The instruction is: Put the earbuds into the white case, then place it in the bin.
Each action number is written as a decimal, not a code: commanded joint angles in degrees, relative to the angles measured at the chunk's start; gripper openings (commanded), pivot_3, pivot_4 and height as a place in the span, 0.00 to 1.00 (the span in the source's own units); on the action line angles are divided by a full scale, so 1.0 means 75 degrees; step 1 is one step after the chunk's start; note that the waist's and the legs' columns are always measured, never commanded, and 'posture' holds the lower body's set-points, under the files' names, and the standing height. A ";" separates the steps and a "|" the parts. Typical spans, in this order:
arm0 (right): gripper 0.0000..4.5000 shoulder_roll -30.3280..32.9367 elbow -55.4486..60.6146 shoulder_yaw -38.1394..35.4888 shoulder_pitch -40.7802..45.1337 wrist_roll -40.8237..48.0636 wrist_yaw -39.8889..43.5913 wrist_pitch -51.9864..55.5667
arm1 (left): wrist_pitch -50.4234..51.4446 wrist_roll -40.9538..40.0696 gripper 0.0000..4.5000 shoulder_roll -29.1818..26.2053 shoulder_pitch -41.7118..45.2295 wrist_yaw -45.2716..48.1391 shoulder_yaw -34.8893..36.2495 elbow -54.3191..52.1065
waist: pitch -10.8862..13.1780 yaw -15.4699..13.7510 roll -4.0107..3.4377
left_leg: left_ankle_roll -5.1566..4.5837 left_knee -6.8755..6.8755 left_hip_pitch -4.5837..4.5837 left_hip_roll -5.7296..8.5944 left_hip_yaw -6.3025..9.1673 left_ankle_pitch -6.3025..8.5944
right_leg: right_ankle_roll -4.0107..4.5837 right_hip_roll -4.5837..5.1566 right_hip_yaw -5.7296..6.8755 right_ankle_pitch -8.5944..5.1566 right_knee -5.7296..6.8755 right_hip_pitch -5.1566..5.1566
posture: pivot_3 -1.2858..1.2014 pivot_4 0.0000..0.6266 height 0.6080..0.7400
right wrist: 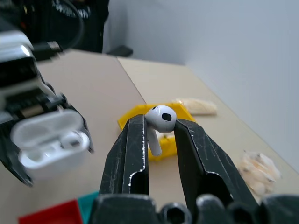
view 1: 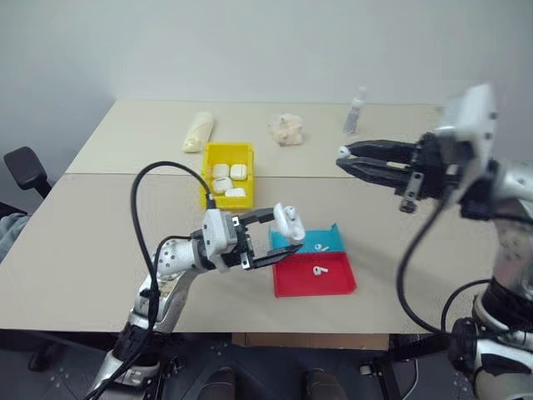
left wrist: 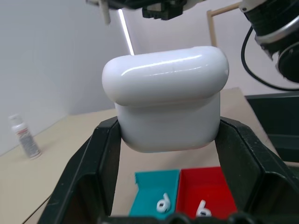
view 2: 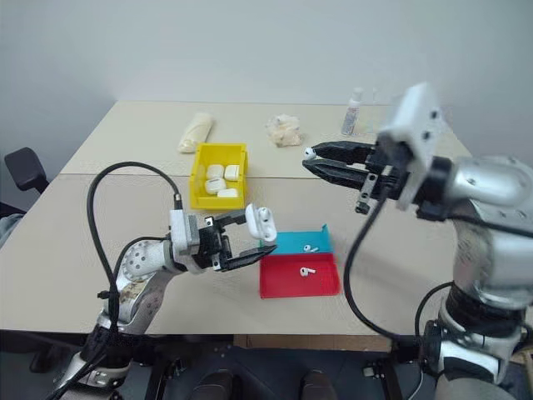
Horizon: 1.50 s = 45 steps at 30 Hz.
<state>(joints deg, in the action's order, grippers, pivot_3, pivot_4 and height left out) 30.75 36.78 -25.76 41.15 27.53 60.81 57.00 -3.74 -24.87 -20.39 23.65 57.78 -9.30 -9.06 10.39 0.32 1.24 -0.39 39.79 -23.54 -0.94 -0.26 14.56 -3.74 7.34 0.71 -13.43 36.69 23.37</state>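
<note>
Glossy rounded white case — lid open — smooth stemmed earbud.

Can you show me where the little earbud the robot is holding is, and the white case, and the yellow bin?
earbud (right wrist: pixel 160 117): right wrist view, on its round head.
white case (left wrist: pixel 166 100): left wrist view, on its lid's front.
yellow bin (view 1: pixel 208 156): left eye view, on its far left wall.

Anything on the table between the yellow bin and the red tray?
A blue tray with an earbud in it: between the bin and red tray the right eye view also shows the left hand holding the white case.
</note>
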 commanded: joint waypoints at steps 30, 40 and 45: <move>0.14 0.0655 0.0951 0.0858 -0.3225 0.4629 -0.3021 -0.1934 | 0.0376 -0.0413 0.61 0.0269 0.0265 -0.0010 0.0086 -0.0840 | -0.0001 0.0018 -0.0001 | -0.0014 -0.0006 0.0032 0.0003 0.0008 0.0008 | -0.0001 0.0000 -0.0001 -0.0001 -0.0072 -0.0038 | 0.52 0.24 1.00; 0.14 0.0768 0.0984 0.1236 -0.3244 0.4662 -0.3272 -0.2181 | 0.0295 -0.0307 0.61 0.0408 0.0275 -0.0003 0.0023 -0.0751 | -0.0001 -0.0012 -0.0001 | -0.0015 -0.0006 0.0031 0.0003 0.0008 0.0008 | -0.0001 0.0000 -0.0001 -0.0001 -0.0073 -0.0038 | 0.52 0.24 1.00; 0.14 0.0838 0.0906 0.1401 -0.3433 0.4354 -0.3269 -0.2332 | 0.0259 -0.0294 0.61 0.0416 0.0309 0.0018 0.0063 -0.0698 | -0.0001 -0.0024 -0.0001 | -0.0015 -0.0007 0.0031 0.0003 0.0007 0.0008 | -0.0001 -0.0001 -0.0002 -0.0001 -0.0074 -0.0038 | 0.52 0.24 1.00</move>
<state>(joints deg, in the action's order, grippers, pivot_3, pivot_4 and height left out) 36.46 43.16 -14.76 15.43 60.67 36.22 41.40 -0.52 -26.99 -17.58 25.40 58.09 -9.22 -12.91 10.38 0.13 1.23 -0.50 39.74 -23.31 -0.92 -0.21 14.62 -3.75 7.34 0.70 -13.44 36.14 23.09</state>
